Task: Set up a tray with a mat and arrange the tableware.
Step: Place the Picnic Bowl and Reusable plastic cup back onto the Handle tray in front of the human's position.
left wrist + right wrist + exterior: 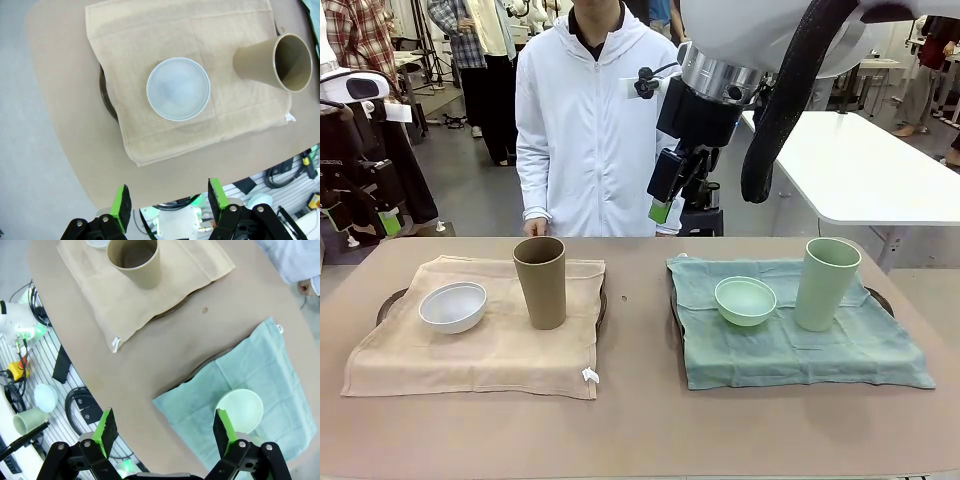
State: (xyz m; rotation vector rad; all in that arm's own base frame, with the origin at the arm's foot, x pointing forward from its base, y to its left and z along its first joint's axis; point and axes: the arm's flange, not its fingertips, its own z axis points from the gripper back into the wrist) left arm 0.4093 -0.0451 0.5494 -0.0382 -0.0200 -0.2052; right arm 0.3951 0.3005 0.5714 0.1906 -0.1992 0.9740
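On the tabletop (640, 420) we see two mat-covered trays: toward the left edge, brown tumbler (540, 282) and white bowl (453, 306); toward the right edge, pale green tumbler (827, 283) and mint bowl (745, 300), colour-matched. Both grippers' fingers (121, 201) (106, 427) hover open, empty.

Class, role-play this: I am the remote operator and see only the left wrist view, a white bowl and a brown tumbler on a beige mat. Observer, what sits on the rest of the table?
Observer: A second mat, the green mat, lies on the robot's right side.
Operator: Anything on it?
Observer: A mint bowl and a pale green tumbler, standing upright.
Operator: And the right gripper?
Observer: The right gripper hangs open above that mat's near edge, holding nothing.
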